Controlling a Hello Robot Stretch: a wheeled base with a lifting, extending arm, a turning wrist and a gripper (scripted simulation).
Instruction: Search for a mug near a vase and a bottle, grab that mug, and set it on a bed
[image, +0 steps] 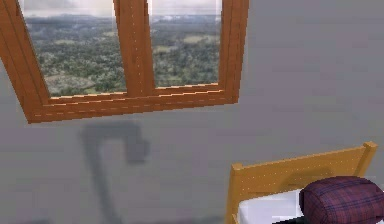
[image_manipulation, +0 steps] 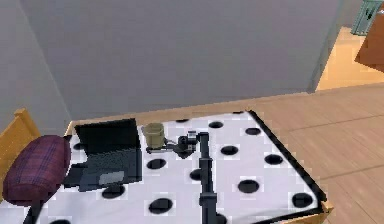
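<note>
Bed (image_manipulation: 262, 168) bears one mug (image_manipulation: 153, 134), one laptop (image_manipulation: 105, 141), one pillow (image_manipulation: 38, 168); unclear whether gripper (image_manipulation: 178, 144) holds anything.

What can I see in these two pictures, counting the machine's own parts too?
window: one, brown wooden frame, on the grey wall in the forward view.
bed: one, white cover with black dots, wooden headboard.
pillow: one, dark purple plaid, by the headboard.
laptop: one, black, open on the bed beside the pillow.
mug: one, tan, right of the laptop in the arm side view.
floor: light wood, beyond the bed.
arm: one, dark bar above the bed.
hand: one, dark, near the mug; whether it holds anything cannot be told.
</note>
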